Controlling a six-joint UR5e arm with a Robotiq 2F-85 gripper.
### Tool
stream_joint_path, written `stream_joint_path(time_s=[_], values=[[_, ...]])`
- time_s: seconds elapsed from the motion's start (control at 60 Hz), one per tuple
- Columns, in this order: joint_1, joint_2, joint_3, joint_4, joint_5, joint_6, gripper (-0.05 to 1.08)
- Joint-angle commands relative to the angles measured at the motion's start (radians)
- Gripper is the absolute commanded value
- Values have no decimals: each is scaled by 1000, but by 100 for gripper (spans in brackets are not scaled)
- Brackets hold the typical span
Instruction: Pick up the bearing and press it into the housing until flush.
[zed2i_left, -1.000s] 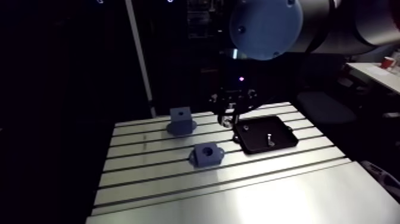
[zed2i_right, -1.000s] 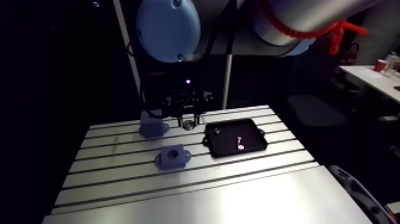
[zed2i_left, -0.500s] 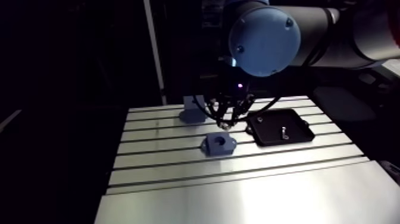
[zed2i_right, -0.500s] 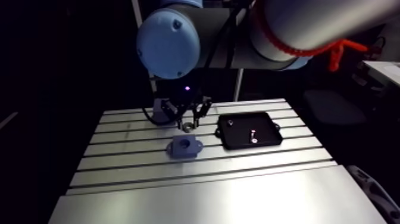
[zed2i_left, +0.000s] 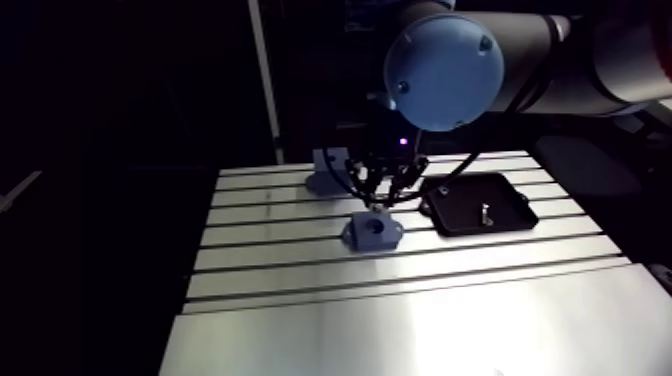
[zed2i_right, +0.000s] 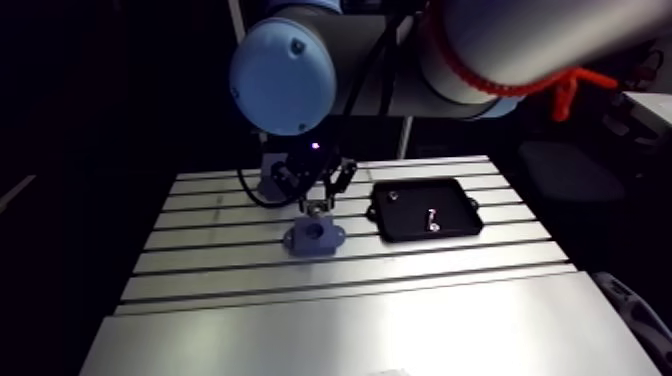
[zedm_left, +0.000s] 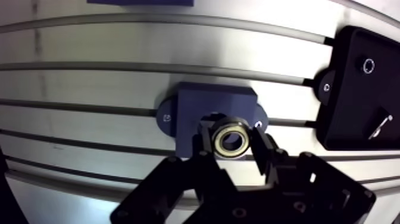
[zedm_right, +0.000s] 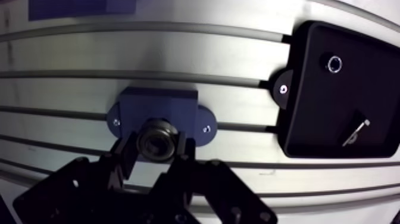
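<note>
The claw (zedm_right: 156, 145) is pinching the bearing (zedm_left: 231, 137) right over the blue housing (zedm_left: 196, 107). A black tray (zedm_right: 321, 113) sits just beside it.

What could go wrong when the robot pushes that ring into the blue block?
The bearing, pinched in the end effector, hangs over the housing hole. If it goes in off-centre or tilted, it could jam. The grip is only on its rim, so it might slip. The housing could slide if unbolted; I cannot tell.
</note>
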Motion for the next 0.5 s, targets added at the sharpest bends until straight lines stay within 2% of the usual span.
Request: stream_joint_path(time_s=[0.017, 0.5], values=[[7, 7, 5, -14, -1, 0, 76], [13, 28, 13, -15, -6, -1, 76]])
